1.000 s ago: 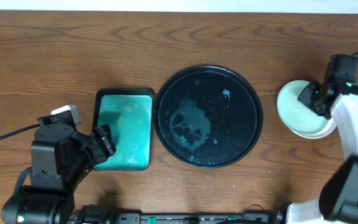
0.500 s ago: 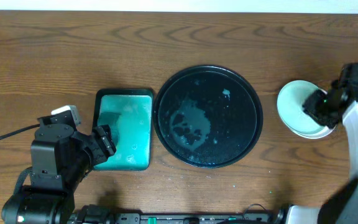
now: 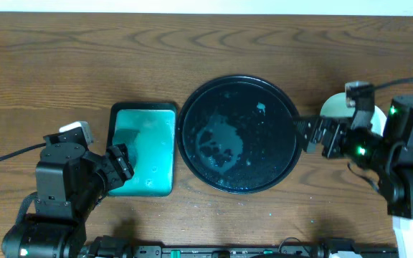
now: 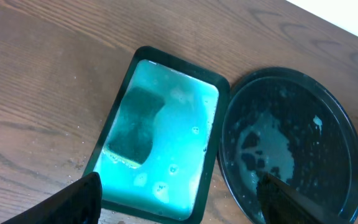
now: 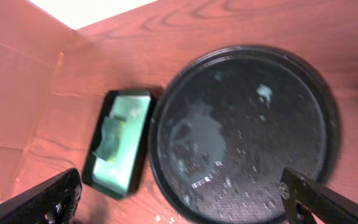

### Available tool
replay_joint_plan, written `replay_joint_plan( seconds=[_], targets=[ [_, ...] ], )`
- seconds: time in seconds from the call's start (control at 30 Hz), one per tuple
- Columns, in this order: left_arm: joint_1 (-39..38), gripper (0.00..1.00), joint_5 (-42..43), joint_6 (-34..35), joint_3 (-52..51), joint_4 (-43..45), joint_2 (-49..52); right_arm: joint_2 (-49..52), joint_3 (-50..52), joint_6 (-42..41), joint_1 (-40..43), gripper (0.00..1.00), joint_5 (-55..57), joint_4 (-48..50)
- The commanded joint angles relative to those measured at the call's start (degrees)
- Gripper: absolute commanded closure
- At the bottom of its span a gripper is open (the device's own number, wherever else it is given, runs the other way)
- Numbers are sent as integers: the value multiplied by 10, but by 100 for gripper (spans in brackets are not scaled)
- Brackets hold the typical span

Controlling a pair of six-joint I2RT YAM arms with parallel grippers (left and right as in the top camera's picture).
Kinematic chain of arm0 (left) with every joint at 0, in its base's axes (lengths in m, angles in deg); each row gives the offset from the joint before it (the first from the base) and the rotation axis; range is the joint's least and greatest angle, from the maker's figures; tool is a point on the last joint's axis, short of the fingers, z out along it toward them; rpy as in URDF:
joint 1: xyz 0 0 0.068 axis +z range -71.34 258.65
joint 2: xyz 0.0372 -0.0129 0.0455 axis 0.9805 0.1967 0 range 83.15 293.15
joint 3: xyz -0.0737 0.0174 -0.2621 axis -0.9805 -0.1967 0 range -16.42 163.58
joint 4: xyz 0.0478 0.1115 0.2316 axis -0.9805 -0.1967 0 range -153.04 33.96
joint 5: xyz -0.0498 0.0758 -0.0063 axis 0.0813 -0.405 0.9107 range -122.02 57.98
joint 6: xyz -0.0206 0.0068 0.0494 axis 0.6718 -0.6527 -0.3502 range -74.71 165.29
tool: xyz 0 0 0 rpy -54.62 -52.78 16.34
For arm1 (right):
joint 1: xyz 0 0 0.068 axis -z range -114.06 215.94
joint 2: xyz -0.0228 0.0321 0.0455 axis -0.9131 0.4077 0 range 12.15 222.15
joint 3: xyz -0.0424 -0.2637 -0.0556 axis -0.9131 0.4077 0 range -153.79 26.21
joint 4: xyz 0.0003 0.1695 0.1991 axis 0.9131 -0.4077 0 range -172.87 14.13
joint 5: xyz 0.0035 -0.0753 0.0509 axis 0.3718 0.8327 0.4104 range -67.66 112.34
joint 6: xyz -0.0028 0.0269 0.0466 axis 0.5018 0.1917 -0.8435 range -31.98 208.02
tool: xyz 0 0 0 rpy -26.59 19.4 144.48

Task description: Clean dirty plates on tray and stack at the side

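Observation:
The black tray (image 3: 239, 134) lies mid-table, wet with pale smears, and no plate rests on it. The plates (image 3: 332, 106) sit just right of the tray as a pale stack, mostly hidden under my right arm. My right gripper (image 3: 312, 135) hovers at the tray's right rim, pointing left. In the right wrist view this gripper (image 5: 185, 205) is open and holds nothing, with the tray (image 5: 241, 130) below it. My left gripper (image 3: 120, 163) sits at the teal basin's left edge. In its own view the left gripper (image 4: 179, 202) is open and empty too.
A teal rectangular basin (image 3: 143, 149) stands left of the tray, holding cloudy liquid and a dark green sponge (image 4: 132, 124). Bare wooden table runs along the back. A cable trails off to the left of my left arm.
My right gripper opened, came off the plate stack and swung left to the tray's right rim. The left arm has not moved.

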State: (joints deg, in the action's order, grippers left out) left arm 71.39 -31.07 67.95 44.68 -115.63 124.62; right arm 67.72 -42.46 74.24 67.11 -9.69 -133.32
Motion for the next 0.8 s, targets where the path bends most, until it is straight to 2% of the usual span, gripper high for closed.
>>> replay_joint_plan(
  seconds=[0.0,0.03,0.13,0.27,0.37,0.5,0.77],
  targets=[
    [2,20,-5,-1,-3,0,0,-33,5,47,-12,1,92,-22],
    [2,20,-5,-1,-3,0,0,-50,24,47,-18,1,158,-11],
    [2,20,-5,-1,-3,0,0,-95,94,47,-32,1,236,83],
    [2,20,-5,-1,-3,0,0,-198,269,47,-56,1,273,278],
    [2,20,-5,-1,-3,0,0,-280,388,47,-69,1,273,371],
    [2,19,-5,-1,-3,0,0,-390,512,47,-73,1,275,421],
    [2,20,-5,-1,-3,0,0,-557,651,46,-73,1,288,452]
  ],
)
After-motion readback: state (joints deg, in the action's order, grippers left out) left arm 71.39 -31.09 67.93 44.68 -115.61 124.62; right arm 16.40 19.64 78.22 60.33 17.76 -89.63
